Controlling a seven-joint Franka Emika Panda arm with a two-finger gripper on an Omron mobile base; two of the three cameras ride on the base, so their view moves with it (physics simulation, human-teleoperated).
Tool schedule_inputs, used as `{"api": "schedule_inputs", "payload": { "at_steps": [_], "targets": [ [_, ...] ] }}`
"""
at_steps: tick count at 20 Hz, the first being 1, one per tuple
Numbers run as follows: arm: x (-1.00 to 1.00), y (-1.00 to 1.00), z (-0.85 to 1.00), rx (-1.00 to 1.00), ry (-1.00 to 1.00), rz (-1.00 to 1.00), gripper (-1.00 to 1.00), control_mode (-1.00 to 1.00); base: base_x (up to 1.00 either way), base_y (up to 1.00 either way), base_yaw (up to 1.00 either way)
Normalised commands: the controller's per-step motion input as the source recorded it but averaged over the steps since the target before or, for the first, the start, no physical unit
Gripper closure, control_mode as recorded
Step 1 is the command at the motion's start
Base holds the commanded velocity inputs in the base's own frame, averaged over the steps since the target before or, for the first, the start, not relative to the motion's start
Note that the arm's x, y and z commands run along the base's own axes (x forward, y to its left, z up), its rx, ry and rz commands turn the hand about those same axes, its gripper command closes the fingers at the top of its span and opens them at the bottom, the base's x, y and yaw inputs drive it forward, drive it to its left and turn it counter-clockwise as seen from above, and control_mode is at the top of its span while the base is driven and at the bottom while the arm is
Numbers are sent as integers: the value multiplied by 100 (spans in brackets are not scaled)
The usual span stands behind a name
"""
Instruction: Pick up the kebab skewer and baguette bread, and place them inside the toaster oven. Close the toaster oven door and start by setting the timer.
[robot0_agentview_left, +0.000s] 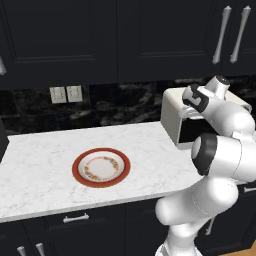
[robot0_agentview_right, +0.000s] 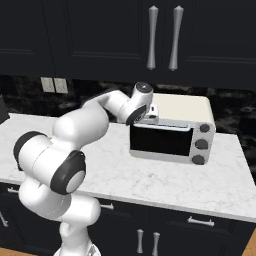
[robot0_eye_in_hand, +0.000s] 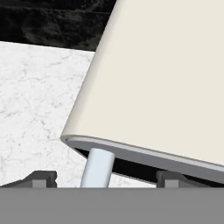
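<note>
The cream-white toaster oven (robot0_agentview_right: 177, 107) stands on the marble counter at the right, against the back wall. Its dark glass door (robot0_agentview_right: 160, 141) stands upright and closed. My gripper (robot0_agentview_right: 150, 116) hangs over the oven's top front left corner, above the silver handle (robot0_agentview_right: 169, 126). In the hand view the gripper (robot0_eye_in_hand: 105, 179) is open, its fingertips (robot0_eye_in_hand: 41, 177) wide apart. One end of the handle bar (robot0_eye_in_hand: 97, 168) rises between them with a gap on each side, below the oven's cream top (robot0_eye_in_hand: 166, 78). The kebab skewer and baguette bread are hidden.
A red-rimmed white plate (robot0_agentview_left: 77, 169) lies on the counter (robot0_agentview_left: 40, 165) left of the oven. Three knobs (robot0_agentview_right: 201, 144) run down the oven's right side. Dark wall cabinets (robot0_agentview_right: 100, 40) hang above, and the arm's elbow (robot0_agentview_right: 70, 172) sits over the counter's front edge.
</note>
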Motion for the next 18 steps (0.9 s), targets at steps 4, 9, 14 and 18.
{"api": "schedule_inputs", "payload": {
  "at_steps": [4,9,14,18],
  "targets": [
    [38,8,5,0,-9,5,-100,-100,0,0,0],
    [27,12,1,-3,-21,5,-100,-100,0,0,0],
    [26,11,6,-6,-24,5,-100,-100,0,0,0],
    [33,1,23,-8,-5,4,-100,-100,0,0,0]
  ]
}}
